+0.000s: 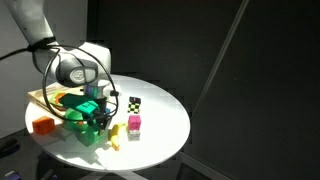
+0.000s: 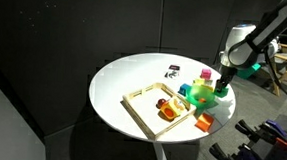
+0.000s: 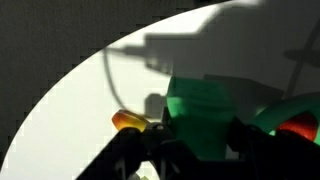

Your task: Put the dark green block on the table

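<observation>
The dark green block (image 3: pixel 205 115) sits between my jaws in the wrist view, and the gripper (image 3: pixel 200 140) is shut on it. In both exterior views the gripper (image 1: pixel 97 108) (image 2: pixel 223 87) hangs just above the white round table (image 1: pixel 160 120) (image 2: pixel 134 74), close beside the round green bowl (image 1: pixel 85 128) (image 2: pixel 199 93). The block is visible below the fingertips in the exterior views. I cannot tell whether it touches the table top.
A pink cube (image 1: pixel 134 124) (image 2: pixel 206 74), a checkered piece (image 1: pixel 134 102) (image 2: pixel 171 72), a yellow piece (image 1: pixel 115 132), an orange block (image 1: pixel 42 125) (image 2: pixel 204 122) and a wooden tray (image 1: pixel 40 97) (image 2: pixel 142 100) holding toys lie on the table.
</observation>
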Action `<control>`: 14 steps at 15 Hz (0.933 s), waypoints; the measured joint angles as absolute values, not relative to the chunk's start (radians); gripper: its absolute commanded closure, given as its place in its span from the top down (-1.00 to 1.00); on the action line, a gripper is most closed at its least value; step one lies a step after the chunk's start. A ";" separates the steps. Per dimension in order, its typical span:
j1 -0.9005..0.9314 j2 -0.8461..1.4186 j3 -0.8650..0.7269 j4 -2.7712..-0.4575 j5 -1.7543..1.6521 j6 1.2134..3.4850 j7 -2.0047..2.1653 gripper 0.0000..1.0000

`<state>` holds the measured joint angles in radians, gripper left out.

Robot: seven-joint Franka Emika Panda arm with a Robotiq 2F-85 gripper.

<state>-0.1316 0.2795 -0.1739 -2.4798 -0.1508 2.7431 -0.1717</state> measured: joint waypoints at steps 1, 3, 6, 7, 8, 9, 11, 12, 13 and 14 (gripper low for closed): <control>-0.132 0.279 -0.174 -2.480 -0.151 2.743 -0.172 0.00; -0.132 0.279 -0.174 -2.480 -0.151 2.743 -0.172 -0.50; -0.132 0.283 -0.174 -2.483 -0.151 2.743 -0.172 -0.50; -0.132 0.284 -0.174 -2.485 -0.151 2.743 -0.172 -0.50; -0.132 0.287 -0.174 -2.487 -0.151 2.743 -0.172 -0.50; -0.132 0.289 -0.174 -2.488 -0.151 2.743 -0.172 -0.50; -0.132 0.295 -0.174 -2.490 -0.151 2.744 -0.172 -0.50; -0.132 0.299 -0.174 -2.491 -0.151 2.751 -0.172 -0.50; -0.132 0.304 -0.174 -2.493 -0.151 2.763 -0.172 -0.50; -0.132 0.310 -0.174 -2.495 -0.151 2.777 -0.172 -0.50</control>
<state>-0.1316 0.3100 -0.1739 -2.4954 -0.1508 2.7774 -0.1719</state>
